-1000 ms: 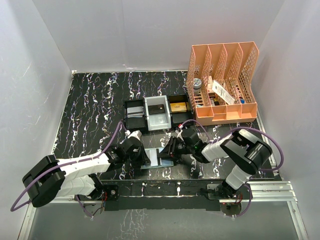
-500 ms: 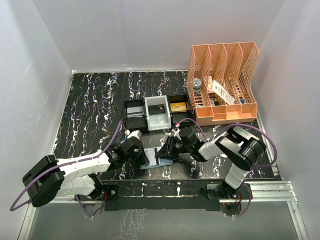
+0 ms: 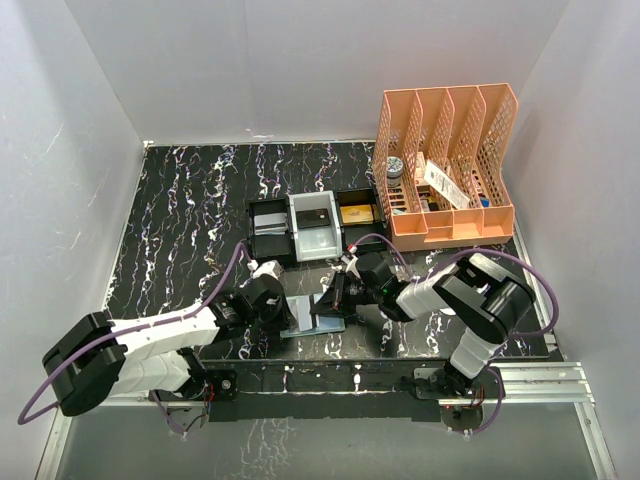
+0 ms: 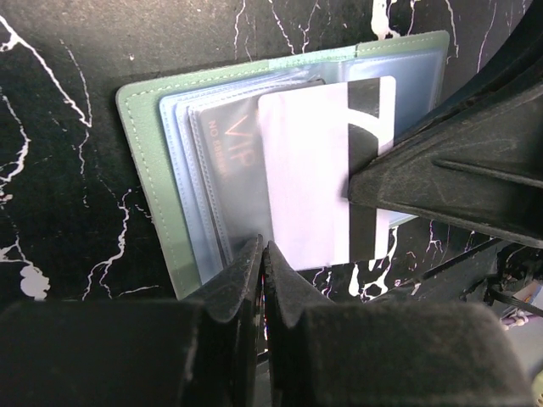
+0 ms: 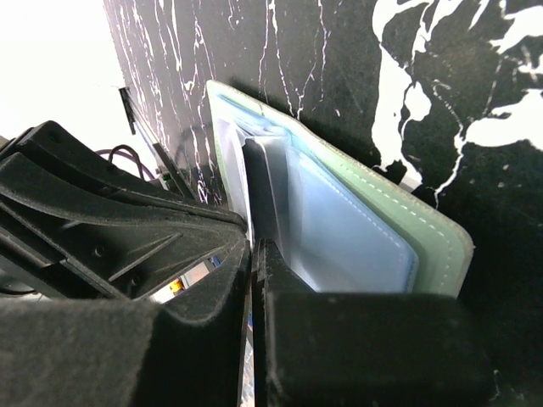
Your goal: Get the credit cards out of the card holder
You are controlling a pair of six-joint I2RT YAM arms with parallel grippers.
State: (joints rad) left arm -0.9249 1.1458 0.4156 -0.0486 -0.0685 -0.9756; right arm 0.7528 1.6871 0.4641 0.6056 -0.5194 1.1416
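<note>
The sage-green card holder [image 3: 303, 320] [image 4: 148, 170] [image 5: 399, 220] lies open on the black marbled table near its front edge. Its pale blue pockets hold a light grey credit card [image 4: 225, 144]. A white credit card with a black stripe [image 4: 305, 170] sticks partly out to the right. My right gripper [image 3: 329, 304] [image 5: 254, 246] is shut on that white card's outer edge. My left gripper [image 3: 287, 312] [image 4: 265, 250] is shut, and its tips bear down on the holder's near edge.
A row of black and white trays [image 3: 315, 225] with cards in them stands just behind the holder. An orange file organizer [image 3: 445, 165] fills the back right. White walls close in the table on three sides.
The right gripper's jaws have closed on the white card and the arm has shifted slightly left. The left arm has hardly moved.
</note>
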